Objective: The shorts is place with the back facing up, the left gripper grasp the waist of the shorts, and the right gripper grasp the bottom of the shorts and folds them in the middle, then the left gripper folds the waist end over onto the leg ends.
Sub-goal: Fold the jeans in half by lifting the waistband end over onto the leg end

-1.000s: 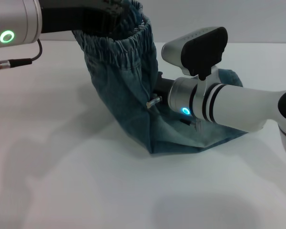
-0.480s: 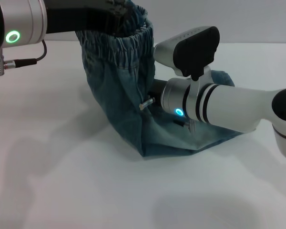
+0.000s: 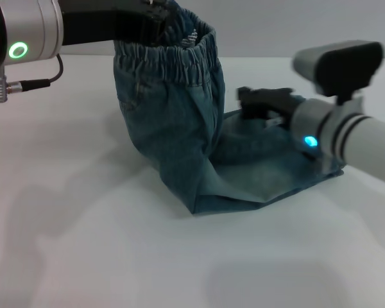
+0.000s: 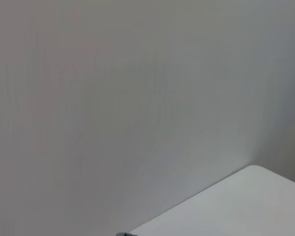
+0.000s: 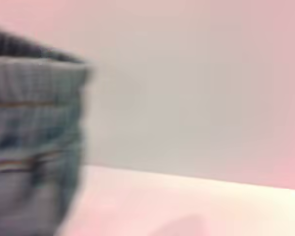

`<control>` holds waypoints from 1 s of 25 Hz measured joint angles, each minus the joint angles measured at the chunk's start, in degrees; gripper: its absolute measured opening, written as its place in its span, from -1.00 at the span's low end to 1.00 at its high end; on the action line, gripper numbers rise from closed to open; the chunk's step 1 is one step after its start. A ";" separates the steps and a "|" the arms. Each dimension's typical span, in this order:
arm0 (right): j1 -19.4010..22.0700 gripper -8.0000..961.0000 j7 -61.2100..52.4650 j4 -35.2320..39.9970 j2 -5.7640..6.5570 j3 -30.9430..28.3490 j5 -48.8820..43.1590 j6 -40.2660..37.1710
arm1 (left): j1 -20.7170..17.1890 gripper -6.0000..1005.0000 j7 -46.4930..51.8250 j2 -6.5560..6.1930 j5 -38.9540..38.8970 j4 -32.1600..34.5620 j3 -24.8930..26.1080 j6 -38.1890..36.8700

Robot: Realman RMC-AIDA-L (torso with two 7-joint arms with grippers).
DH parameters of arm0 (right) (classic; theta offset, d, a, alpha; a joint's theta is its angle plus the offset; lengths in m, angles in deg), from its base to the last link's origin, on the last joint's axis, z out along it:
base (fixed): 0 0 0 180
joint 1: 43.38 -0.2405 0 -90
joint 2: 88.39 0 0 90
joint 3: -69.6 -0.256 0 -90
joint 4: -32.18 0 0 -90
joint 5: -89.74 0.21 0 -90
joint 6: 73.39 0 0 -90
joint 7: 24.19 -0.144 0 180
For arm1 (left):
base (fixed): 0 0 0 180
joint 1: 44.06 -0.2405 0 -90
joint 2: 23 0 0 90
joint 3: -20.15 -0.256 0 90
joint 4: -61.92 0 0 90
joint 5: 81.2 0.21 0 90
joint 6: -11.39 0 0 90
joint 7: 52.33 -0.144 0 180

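Left gripper (image 3: 155, 14) is clamped on the waist (image 3: 170, 52) of the shorts (image 3: 199, 141), holding it raised above the white table (image 3: 83, 244), so the denim is hanging down from it in a steep sheet. Right gripper (image 3: 264, 102) is pulling back to the robot's right; a moment ago it was tucked in against the hanging fabric, now it is sitting clear over the leg ends (image 3: 289, 173), which are lying flat beside and below the left gripper. Whether its fingers are apart I cannot tell. That withdrawal suggests the middle fold is finished, leaving the left gripper to carry the waist over onto the leg ends.
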 joint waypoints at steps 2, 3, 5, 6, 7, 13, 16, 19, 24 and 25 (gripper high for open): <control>2.47 -0.94 0.01 0.94 0.15 -3.33 -1.97 0.20 | -0.01 -0.78 0.00 0.00 -0.36 0.56 -0.76 -1.04; 3.83 -0.94 0.01 1.69 0.20 -4.79 -2.86 0.30 | -0.01 -0.78 0.00 0.00 -0.36 0.56 -0.76 -1.04; 5.25 -0.94 0.02 2.50 0.23 -6.24 -3.98 0.37 | -0.07 -0.78 -0.25 0.00 -1.39 1.27 -1.65 -2.32; 6.63 -0.94 0.02 3.33 0.22 -7.51 -5.05 0.42 | -0.15 -0.78 -0.51 0.01 -2.01 1.68 -2.19 -3.05; 8.19 -0.94 0.03 4.38 0.22 -8.90 -6.25 0.43 | -0.23 -0.78 -0.88 0.02 -2.67 2.13 -2.75 -3.87; 15.91 -0.94 0.05 8.98 0.22 -14.06 -9.49 0.65 | -0.17 -0.77 -2.79 0.02 -5.39 5.82 -8.39 -9.79; 18.53 -0.94 0.06 10.71 0.27 -15.26 -9.98 1.75 | 0.97 -0.77 -2.90 0.06 -5.55 9.34 -11.38 -12.14; 20.22 -0.94 0.07 12.01 0.18 -16.21 -11.05 3.20 | 4.37 -0.77 -3.03 0.17 -6.02 17.20 -17.27 -17.08; 20.36 -0.93 0.07 12.28 0.16 -16.28 -11.09 4.20 | 10.08 -0.76 -3.15 0.27 -8.07 26.78 -23.20 -22.78; 20.35 -0.93 0.07 12.43 0.15 -16.28 -11.10 4.43 | 11.29 -0.76 -3.43 0.30 -9.12 28.83 -24.97 -24.43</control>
